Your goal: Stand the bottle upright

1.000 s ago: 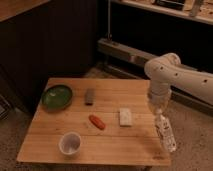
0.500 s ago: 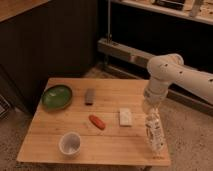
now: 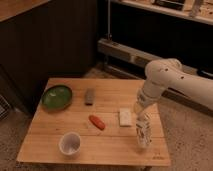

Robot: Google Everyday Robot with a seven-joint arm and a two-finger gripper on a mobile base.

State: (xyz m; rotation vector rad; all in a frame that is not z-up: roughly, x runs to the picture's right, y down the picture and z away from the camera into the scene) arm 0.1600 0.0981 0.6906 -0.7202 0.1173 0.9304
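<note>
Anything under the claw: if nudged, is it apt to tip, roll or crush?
Nothing stands under the claw; the slim shape is the gripper itself, in the air over the table, so there is nothing there to tip, roll or crush.

The end effector (image 3: pixel 137 107), near the tabletop's (image 3: pixel 107 144) edge, has markings that blur.
</note>
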